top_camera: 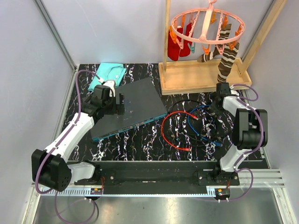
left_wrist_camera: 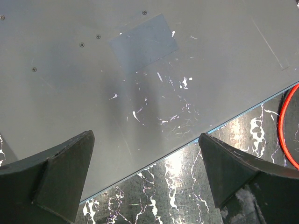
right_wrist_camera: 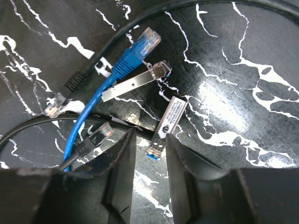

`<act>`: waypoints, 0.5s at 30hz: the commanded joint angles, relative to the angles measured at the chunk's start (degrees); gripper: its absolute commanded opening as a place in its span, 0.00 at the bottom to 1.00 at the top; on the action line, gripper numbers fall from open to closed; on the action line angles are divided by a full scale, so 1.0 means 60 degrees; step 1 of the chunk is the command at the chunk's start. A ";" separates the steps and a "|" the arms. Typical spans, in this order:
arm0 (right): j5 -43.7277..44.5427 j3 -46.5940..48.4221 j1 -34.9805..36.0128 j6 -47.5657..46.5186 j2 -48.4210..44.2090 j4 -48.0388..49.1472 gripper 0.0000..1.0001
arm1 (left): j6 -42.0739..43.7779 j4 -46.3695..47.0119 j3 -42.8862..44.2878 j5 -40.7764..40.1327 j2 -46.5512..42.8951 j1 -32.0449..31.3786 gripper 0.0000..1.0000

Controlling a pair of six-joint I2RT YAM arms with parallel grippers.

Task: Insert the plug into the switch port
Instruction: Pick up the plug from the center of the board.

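Marbled tabletop (top_camera: pixel 140 144): your left end effector (left_wrist_camera: pixel 145 134) hangs wide open and empty over the switch (top_camera: pixel 128 109). At the switch's 3 o'clock, the right end effector (right_wrist_camera: pixel 150 135) straddles the plug (right_wrist_camera: pixel 170 116), jaws half closed; you cannot tell whether they grip it. Lifting and insertion are not yet done.

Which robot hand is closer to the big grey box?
Left. The left hand is right above the switch, over its flat top near the edge. The right hand is off to the side, over the loose cables.
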 commanded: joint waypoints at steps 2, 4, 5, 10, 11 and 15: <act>0.0121 0.0055 -0.0034 0.0185 0.0082 0.0114 0.39 | 0.0115 0.0238 0.0290 -0.0185 0.0012 0.0022 0.99; 0.0121 0.0011 -0.0049 0.0229 0.0097 0.0084 0.38 | 0.0115 0.0223 0.0290 -0.0199 0.0012 0.0023 0.99; 0.0121 -0.0032 -0.0049 0.0230 0.0097 0.0099 0.38 | 0.0115 0.0223 0.0290 -0.0214 0.0012 0.0022 0.99; -0.0011 -0.0033 -0.0049 0.0186 0.0170 0.0011 0.39 | 0.0100 0.0180 0.0333 -0.0229 0.0041 0.0037 0.99; -0.0011 -0.0018 -0.0049 0.0157 0.0155 -0.0018 0.40 | 0.0100 0.0165 0.0319 -0.0229 0.0042 0.0023 0.99; 0.0018 0.0055 -0.0063 -0.0048 0.0140 -0.0121 0.42 | 0.0086 0.0106 0.0363 -0.0229 0.0129 0.0023 0.99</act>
